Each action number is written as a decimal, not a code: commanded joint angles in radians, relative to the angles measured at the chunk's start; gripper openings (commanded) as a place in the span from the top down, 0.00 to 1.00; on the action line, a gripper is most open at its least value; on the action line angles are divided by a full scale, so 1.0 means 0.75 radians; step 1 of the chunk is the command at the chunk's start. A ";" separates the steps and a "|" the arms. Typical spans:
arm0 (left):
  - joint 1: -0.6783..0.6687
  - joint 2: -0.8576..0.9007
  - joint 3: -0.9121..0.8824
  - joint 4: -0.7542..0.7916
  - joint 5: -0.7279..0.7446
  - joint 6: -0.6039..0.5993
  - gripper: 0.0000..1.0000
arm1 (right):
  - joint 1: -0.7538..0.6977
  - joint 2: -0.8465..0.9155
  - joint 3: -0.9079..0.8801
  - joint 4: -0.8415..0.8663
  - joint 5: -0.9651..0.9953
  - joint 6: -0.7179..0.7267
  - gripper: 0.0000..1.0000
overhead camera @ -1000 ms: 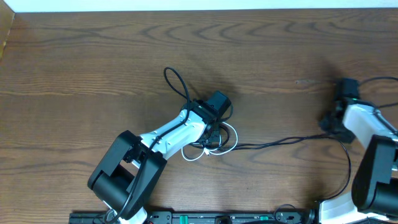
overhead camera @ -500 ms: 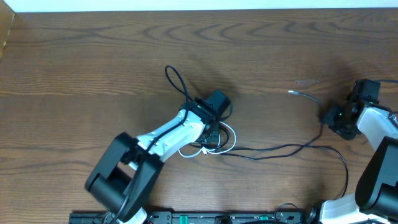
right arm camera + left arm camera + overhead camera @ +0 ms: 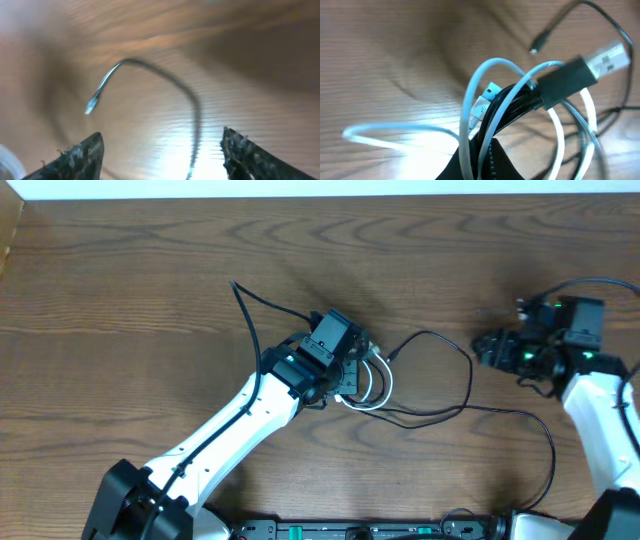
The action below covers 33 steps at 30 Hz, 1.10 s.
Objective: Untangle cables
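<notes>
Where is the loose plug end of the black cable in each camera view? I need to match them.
Overhead: the loose plug lies mid-picture, just right of the cable bundle.
Left wrist: upper right of centre, beyond the bundle.
Right wrist: left of centre.
Shared landmark: the black cable curving away behind the plug.

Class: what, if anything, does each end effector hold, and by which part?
Left end effector: the cables, pinched where black and white strands bunch near plugs. Right end effector: nothing.
</notes>
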State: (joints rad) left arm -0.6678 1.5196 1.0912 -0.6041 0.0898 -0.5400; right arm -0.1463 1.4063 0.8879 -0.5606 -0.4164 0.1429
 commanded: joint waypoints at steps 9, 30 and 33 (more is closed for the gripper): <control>0.004 0.001 0.017 0.009 0.081 0.026 0.92 | 0.437 0.066 0.000 -0.021 -0.281 -0.273 0.24; 0.015 0.001 0.017 0.056 0.239 0.136 0.93 | 0.683 0.288 0.000 0.044 0.264 0.102 0.99; 0.043 0.001 0.017 0.048 0.239 0.136 0.92 | 0.683 0.288 0.000 -0.043 0.486 0.256 0.99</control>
State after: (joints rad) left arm -0.6640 1.5204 1.0912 -0.5606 0.2661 -0.4686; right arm 0.3645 1.6150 0.8879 -0.5522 -0.3580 0.1528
